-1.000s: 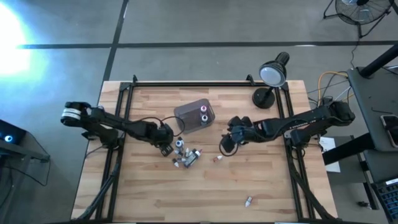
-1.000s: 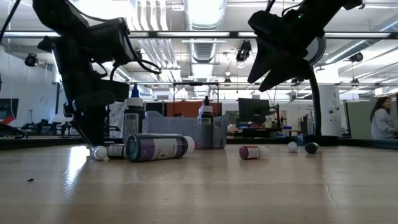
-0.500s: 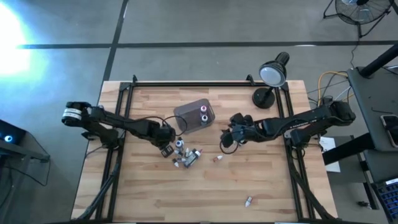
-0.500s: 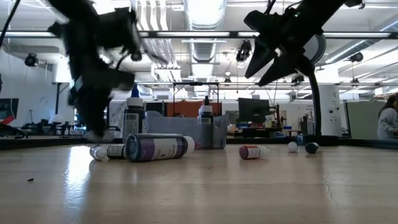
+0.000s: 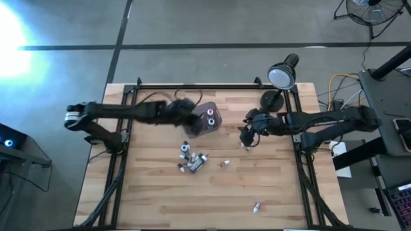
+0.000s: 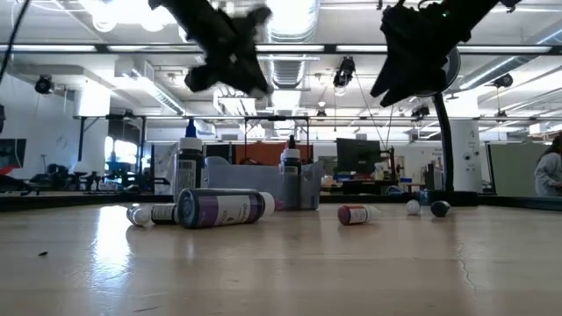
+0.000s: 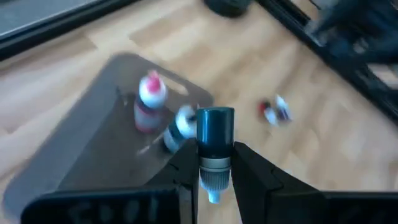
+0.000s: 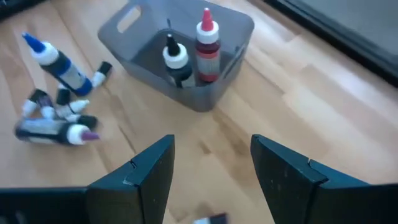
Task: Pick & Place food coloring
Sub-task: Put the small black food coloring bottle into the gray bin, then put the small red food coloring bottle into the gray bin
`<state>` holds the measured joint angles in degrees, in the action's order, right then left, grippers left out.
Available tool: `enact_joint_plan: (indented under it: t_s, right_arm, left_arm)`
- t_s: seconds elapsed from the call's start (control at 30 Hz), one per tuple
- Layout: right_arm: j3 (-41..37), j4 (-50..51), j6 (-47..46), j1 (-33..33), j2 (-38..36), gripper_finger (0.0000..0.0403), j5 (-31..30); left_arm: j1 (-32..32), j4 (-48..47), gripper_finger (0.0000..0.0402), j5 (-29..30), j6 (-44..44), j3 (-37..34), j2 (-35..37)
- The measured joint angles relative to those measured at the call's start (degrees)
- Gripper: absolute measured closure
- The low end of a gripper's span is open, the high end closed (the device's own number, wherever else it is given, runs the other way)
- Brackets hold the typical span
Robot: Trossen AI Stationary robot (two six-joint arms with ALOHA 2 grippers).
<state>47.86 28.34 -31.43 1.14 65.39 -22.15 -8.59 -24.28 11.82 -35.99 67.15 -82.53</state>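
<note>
My left gripper point(image 5: 188, 120) hangs high over the left side of the grey tub point(image 5: 207, 106), shut on a dark blue food coloring bottle point(image 7: 215, 129). Two bottles point(image 8: 208, 43) stand upright in the tub. A cluster of food coloring bottles point(image 5: 191, 158) lies on the wood in front of the tub, one of them upright point(image 6: 187, 162). My right gripper point(image 5: 246, 136) hovers right of the tub, open, with nothing between its fingers point(image 8: 149, 168). My left gripper pinches the bottle between its two fingers point(image 7: 185, 177) at the grey neck point(image 7: 215, 163) below the dark body. The bottle lies along the fingers, body jutting past their ends and pale tip point(image 7: 212, 196) toward the wrist. It is lifted clear, above the tub.
A small red bottle point(image 5: 225, 163) lies right of the cluster, and another point(image 5: 257, 206) lies near the front edge. A black desk lamp point(image 5: 279, 80) stands at the far right corner. Black frame rails run along the table's sides.
My left gripper has risen fast from the table at the cluster's left and swung toward the far edge and right, to above the tub, tipping up from a steep downward point. My right gripper has drawn back a little toward the right edge and up.
</note>
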Motion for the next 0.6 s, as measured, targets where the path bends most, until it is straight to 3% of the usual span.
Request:
enact_joint_plan:
  t_s: [0.13, 0.27, 0.5, 0.6]
  right_arm:
    - [-1.83, -0.08, 5.15, -0.67, -2.05, 0.0197, 0.20]
    - [-3.05, -0.02, 6.11, -0.67, -3.97, 0.0197, 0.24]
    - [-3.31, -0.81, 6.09, -0.67, -5.13, 0.0197, 0.29]
    - [-3.31, -0.99, 8.56, -0.67, -4.34, 0.0197, 6.11]
  left_arm:
    - [-4.84, -1.41, 0.0347, -0.36, -0.97, 4.07, -7.43]
    - [-6.00, -7.53, 0.0299, -0.28, -0.74, 9.23, -11.39]
    - [-5.23, -22.59, 0.0205, 4.54, 1.38, 16.34, -12.62]
    - [-1.92, -29.80, 0.0191, 4.75, 5.56, 18.19, -10.13]
